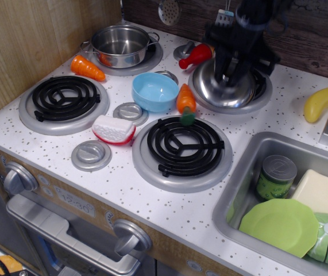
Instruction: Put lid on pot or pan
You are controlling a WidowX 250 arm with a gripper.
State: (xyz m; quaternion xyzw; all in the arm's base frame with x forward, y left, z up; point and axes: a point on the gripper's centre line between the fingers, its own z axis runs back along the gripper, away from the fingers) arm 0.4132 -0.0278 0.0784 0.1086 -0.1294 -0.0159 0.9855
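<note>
My claw (231, 72) is positioned over the back right burner (259, 92), with its fingers closed on the small central knob of the lid (221, 86). The lid is round, domed and shiny steel. It is tilted, its left edge staying inside the burner ring; whether its low edge touches the burner cannot be determined from this view.

The pot (120, 46) stands upright on the back left burner (146, 62), well apart from the lid. It is uncovered, and its interior appears bare (only reflections show on the steel). Its two thin loop handles project at either side.

Items between lid and pot:
- A light blue bowl (155, 92), upright on the speckled countertop (54, 144).
- A carrot (184, 100) just beside the bowl's right side, green tip pointing toward the front right burner (182, 148).
- A second carrot (87, 68) lying near the pot, on its front left side.

Items at the front: a red and white wedge (113, 129) lies between the front left burner (64, 100) and the front right burner, with a flat grey disc (91, 155) near it and another grey disc (129, 111) behind it.

Items at right: a banana (323, 102) on the countertop, and a sink (238, 190) containing a can (276, 176), a green plate (281, 225) and a pale cutting board (320, 193).
</note>
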